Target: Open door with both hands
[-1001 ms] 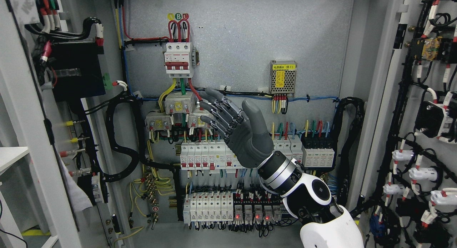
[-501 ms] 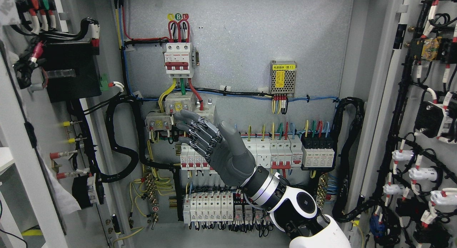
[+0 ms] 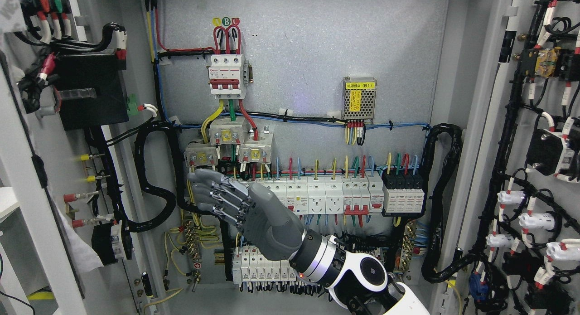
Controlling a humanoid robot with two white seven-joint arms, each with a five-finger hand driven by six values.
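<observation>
While both grey metal cabinet doors (image 3: 27, 179) stand swung wide, the right grey jointed hand (image 3: 235, 206) hovers with fingers spread, gripping nothing. It partly hides white plastic breaker rows (image 3: 335, 195) beside a looped black corrugated cable conduit (image 3: 156, 188).

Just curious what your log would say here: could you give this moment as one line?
right robot hand: open, holding nothing | in front of white breaker row | grey cabinet doors: open | left: unseen

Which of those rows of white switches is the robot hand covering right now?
Part of both: the right robot hand covers the left end of the upper row, and the wrist crosses over the lower row. The upper row stays mostly uncovered.
</observation>
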